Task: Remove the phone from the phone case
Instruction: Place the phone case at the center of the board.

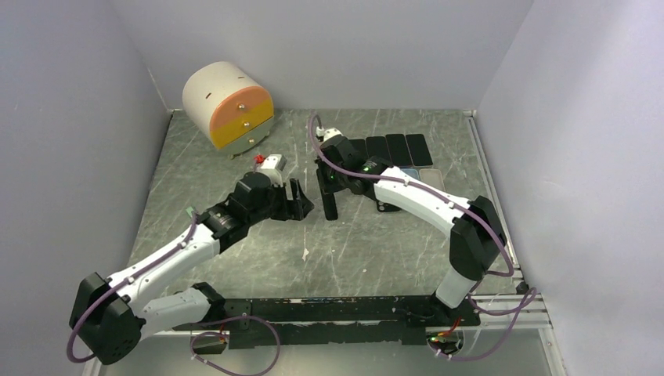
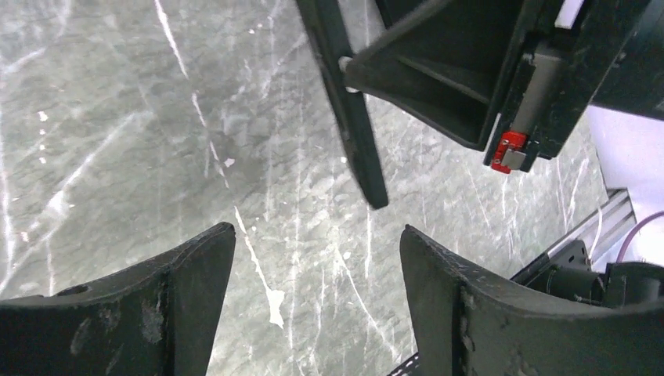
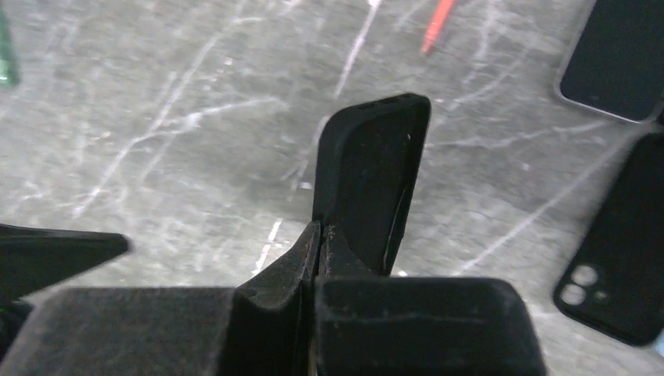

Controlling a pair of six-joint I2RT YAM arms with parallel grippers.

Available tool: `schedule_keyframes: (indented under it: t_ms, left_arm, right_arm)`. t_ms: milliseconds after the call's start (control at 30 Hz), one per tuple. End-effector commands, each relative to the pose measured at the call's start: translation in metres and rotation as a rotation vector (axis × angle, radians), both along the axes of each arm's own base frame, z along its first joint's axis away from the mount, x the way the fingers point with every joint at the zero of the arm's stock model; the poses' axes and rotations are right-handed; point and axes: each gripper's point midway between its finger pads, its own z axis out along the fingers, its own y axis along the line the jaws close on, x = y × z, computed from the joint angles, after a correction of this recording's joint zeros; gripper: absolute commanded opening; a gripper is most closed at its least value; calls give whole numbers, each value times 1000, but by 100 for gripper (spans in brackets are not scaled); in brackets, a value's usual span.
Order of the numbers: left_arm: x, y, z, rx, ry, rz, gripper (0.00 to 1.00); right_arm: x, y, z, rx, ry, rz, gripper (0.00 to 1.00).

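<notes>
Jaws of the right gripper (image 3: pixel 319 233) are pinched flat together on one thin wall of the case (image 3: pixel 372 172), holding it upright well above the table (image 2: pixel 117 117). Those of the left gripper (image 2: pixel 317 239) stand wide apart with nothing between them, just beside the case's lower end. The case is soft matte black rubber with rounded corners, and its inside looks hollow, so the peeling step seems done. I cannot single out the phone among the glossy dark slabs (image 1: pixel 407 149) lying in a row behind. Next the case likely needs setting down gently.
</notes>
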Motion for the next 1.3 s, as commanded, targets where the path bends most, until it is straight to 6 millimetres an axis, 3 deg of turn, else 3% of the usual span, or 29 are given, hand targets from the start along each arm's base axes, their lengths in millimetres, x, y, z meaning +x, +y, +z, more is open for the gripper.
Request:
schedule_keyframes:
  t_ms: [0, 300, 533, 633, 833, 1000, 1267]
  left_arm:
    - [5, 20, 8, -44, -3, 81, 82]
    - [17, 90, 5, -39, 47, 276, 87]
    - [16, 123, 14, 85, -8, 342, 87]
    - [18, 130, 16, 116, -24, 357, 87]
    - [19, 136, 12, 141, -29, 377, 87]
    - [20, 137, 9, 139, -26, 383, 87]
    - [22, 137, 9, 137, -23, 380, 87]
  right_arm:
    - [11, -34, -8, -184, -61, -38, 0]
    - [27, -62, -48, -488, -25, -44, 0]
    - [35, -56, -89, -567, 26, -20, 0]
    - [42, -57, -103, -620, 24, -17, 0]
    - [43, -39, -123, -577, 67, 16, 1]
    - [38, -34, -131, -542, 100, 12, 33]
    - [17, -33, -132, -496, 158, 11, 37]
